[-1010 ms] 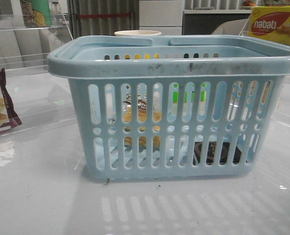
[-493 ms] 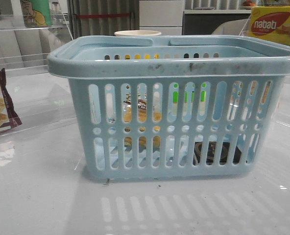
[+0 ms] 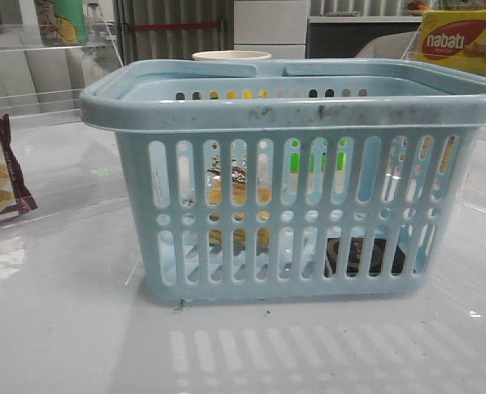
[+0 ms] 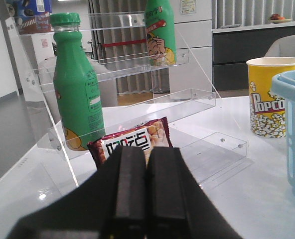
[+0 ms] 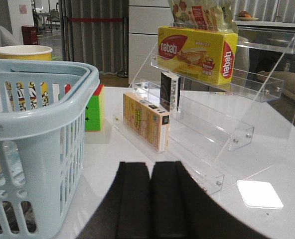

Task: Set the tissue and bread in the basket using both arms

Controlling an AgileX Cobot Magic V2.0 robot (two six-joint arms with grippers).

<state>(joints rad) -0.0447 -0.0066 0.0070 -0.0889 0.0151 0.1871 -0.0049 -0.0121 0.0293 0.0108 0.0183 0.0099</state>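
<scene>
1. Nothing has shifted since the earlier front views: the basket (image 3: 292,176), the packets inside it and the things around it lie exactly as they did a second ago.
2. The left gripper (image 4: 146,184) is clenched, its two black fingers (image 4: 130,189) pressed flat together with nothing between them.
3. Just past the left gripper's tips lies a maroon-edged snack packet (image 4: 132,142), leaning at the foot of a clear acrylic shelf (image 4: 152,104).
4. A green bottle (image 4: 76,84) stands on that shelf, a second green bottle (image 4: 159,32) sits on a higher tier, and a yellow popcorn cup (image 4: 272,94) stands on the table beside the basket's corner.
5. The right gripper (image 5: 150,199) is likewise clenched and empty, fingers touching along their length.
6. Beyond the right gripper stands another clear acrylic rack (image 5: 207,114) carrying a yellow Nabati wafer box (image 5: 197,50), a pale carton (image 5: 145,119) and a small dark box (image 5: 170,91); a coloured cube (image 5: 93,109) rests near the basket.
7. Seen through the slots of the basket, the bread (image 3: 236,205) stands upright towards the robot's left side.
8. The tissue (image 3: 359,256) lies flat on the basket's floor towards the right side, apart from the bread.
9. Neither gripper shows in the front view.
</scene>
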